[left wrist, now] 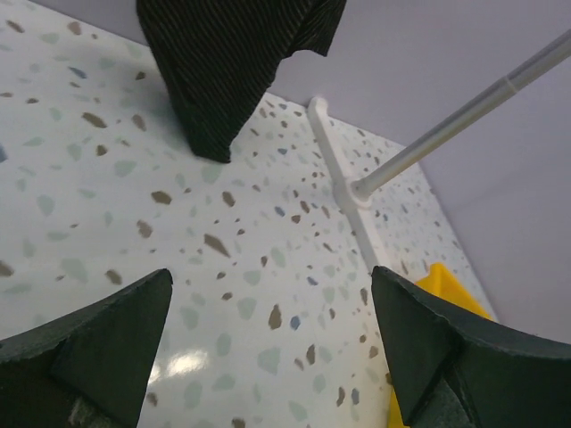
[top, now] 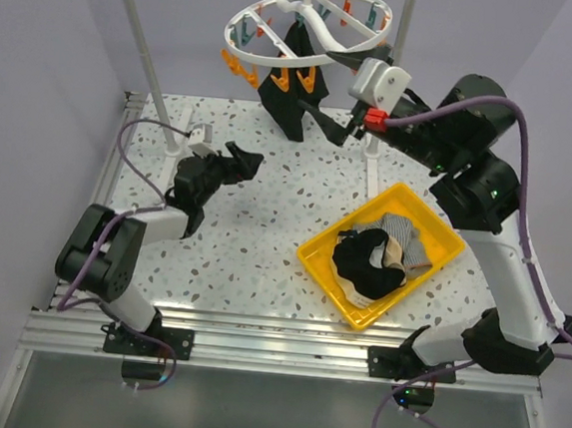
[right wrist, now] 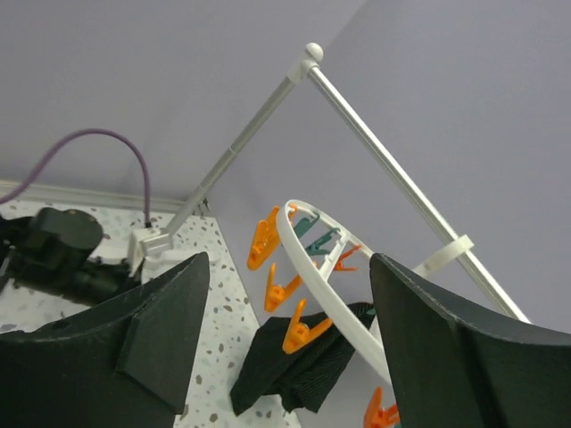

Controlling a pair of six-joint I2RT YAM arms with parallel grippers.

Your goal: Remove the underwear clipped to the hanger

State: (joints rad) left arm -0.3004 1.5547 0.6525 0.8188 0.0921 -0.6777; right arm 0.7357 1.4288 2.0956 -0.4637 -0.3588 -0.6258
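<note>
Black underwear hangs clipped on hanger; right hand spread beside it, left hand spread, empty, over worktop.

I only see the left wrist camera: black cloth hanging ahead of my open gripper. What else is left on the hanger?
Observer: Only black underwear hangs from the hanger; the other pegs look bare.
Operator: Where is the right gripper?
Observer: The right gripper is open, close beside that underwear's lower right edge.
Operator: And the removed pieces?
Observer: A striped, beige and black pile lies in the yellow bin.
</note>
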